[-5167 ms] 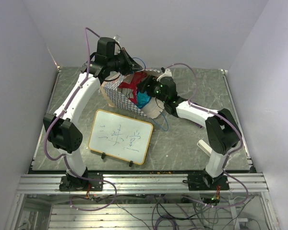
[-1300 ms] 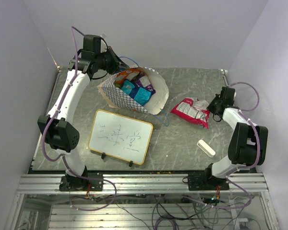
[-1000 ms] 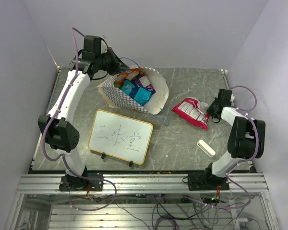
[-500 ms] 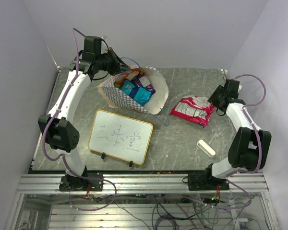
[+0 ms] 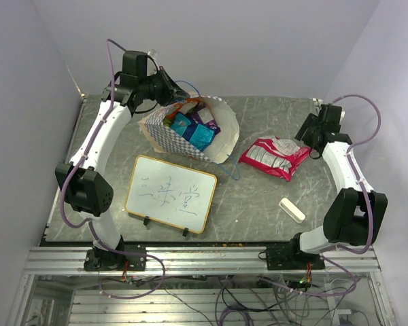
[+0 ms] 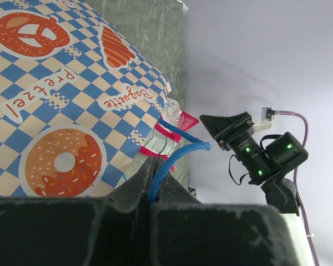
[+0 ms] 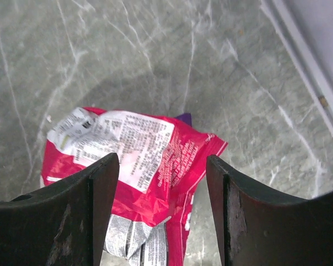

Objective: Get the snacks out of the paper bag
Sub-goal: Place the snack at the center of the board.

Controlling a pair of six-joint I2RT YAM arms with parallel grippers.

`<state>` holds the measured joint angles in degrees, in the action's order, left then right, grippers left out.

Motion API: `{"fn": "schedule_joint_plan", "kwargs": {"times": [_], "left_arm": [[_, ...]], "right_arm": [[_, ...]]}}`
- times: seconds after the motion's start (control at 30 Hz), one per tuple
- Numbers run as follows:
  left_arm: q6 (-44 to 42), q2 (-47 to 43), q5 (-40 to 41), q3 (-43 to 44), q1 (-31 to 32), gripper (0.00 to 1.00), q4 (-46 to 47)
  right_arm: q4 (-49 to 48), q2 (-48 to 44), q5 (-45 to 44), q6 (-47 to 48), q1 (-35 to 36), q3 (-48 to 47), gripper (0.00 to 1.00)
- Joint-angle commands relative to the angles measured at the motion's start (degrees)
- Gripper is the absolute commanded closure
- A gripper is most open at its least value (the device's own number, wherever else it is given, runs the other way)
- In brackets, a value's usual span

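Observation:
The paper bag [image 5: 164,139] leans open on the far left of the table, with a blue-teal packet [image 5: 192,134], a purple one [image 5: 208,123] and an orange one [image 5: 185,106] showing inside. My left gripper [image 5: 168,85] is above its far rim, shut on the bag's blue cord handle [image 6: 177,155]; in the left wrist view the left gripper [image 6: 151,166] pinches the cord beside the chequered bag [image 6: 55,111]. A red-white snack packet [image 5: 273,156] lies on the table to the right. My right gripper [image 7: 162,166] hovers open above this packet [image 7: 139,149], not touching it, at its right end [image 5: 306,140].
A framed whiteboard [image 5: 171,193] stands in front of the bag. A white eraser block [image 5: 292,210] lies near the right front. The right table rail [image 7: 305,61] and side wall are close behind the right arm.
My right gripper has moved across toward the far right, opened and let go of the red-white packet on the table. The left gripper has kept hold of the cord.

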<state>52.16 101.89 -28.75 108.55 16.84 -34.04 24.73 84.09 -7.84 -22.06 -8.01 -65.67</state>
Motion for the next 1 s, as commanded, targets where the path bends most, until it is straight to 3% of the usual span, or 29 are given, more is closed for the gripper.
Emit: {"fn": "schedule_joint_plan", "kwargs": {"times": [0.0,0.1,0.2,0.33,0.43,0.57,0.8,0.97], "left_arm": [[0.79,-1.90,-1.94,0.62,1.10,0.93,1.76],[0.90,-1.69,-1.69,0.70,1.50,0.93,1.68],[1.10,-1.40,-1.74,0.64,1.79,0.93,1.97],[1.09,-0.78,-1.92,1.25,1.96,0.93,1.81],[1.12,-0.89,-2.00,1.25,2.14,0.93,2.04],[0.43,-1.35,-1.97,1.22,2.22,0.93,1.23],[-0.27,-3.03,-3.10,-1.15,2.79,0.93,2.39],[-0.78,-3.00,-4.38,-1.01,3.91,0.93,3.34]], "right_arm": [[3.25,-0.53,-2.99,2.85,1.72,-4.44,0.36],[2.55,-1.33,1.17,4.10,4.25,-5.49,0.36],[-1.23,-1.16,19.65,3.82,6.25,-3.66,0.36],[-14.59,0.08,41.51,-5.74,7.42,4.36,0.34],[-23.69,2.96,47.16,-11.14,6.16,9.34,0.32],[-23.87,7.51,54.01,-7.93,3.59,11.38,0.30],[-32.72,9.81,55.34,-9.01,-2.78,20.86,0.25],[-32.81,10.97,54.10,-6.26,-3.11,24.05,0.25]]}}
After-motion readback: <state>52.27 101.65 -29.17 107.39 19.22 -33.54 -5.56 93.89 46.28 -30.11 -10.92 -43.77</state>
